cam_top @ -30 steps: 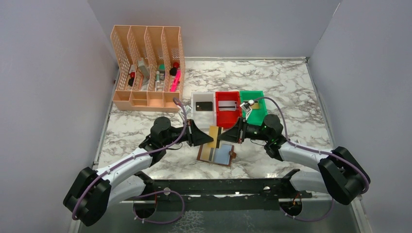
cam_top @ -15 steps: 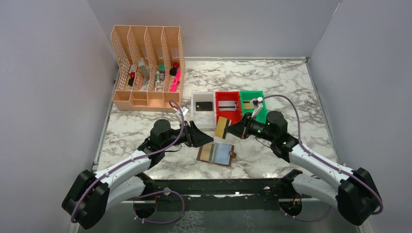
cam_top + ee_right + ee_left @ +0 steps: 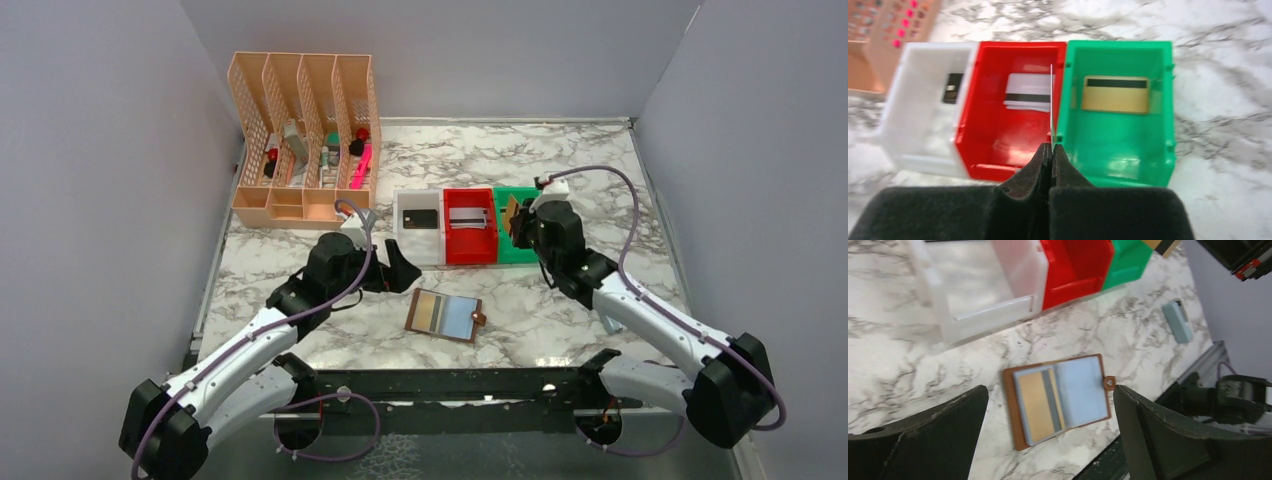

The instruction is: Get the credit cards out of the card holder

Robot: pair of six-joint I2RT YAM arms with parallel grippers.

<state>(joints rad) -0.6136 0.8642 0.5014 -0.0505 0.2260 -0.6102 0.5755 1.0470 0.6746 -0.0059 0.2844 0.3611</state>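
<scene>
**Card holder** [image 3: 445, 316]: brown, lying open and flat on the marble surface [image 3: 600, 180] between the two arms. Its snap tab is on its right edge and its pale blue-grey pockets face up. A pocketed gold card [image 3: 1037, 407] sits in the left panel.

**Left gripper** [image 3: 403, 266]: released, jaws spread wide and empty, hovering just left of and behind the card holder.

**Blue block** [image 3: 1178, 321]: small, light blue, on the surface apart from the holder.

**Three bins**: side by side in a row behind the holder.
- The white bin [image 3: 898, 95] holds a black card [image 3: 422, 217].
- The red bin [image 3: 1013, 137] holds a silvery-white card [image 3: 1027, 97] with a dark stripe.
- The green bin [image 3: 1118, 142] holds a striped gold card [image 3: 1115, 94].

**Right gripper** [image 3: 1051, 147]: clenched on a held card [image 3: 511, 213], gold, upright and edge-on above the wall between the red and green bins.

**Desk rack** [image 3: 305, 130]: peach mesh, far left, holding small items.
</scene>
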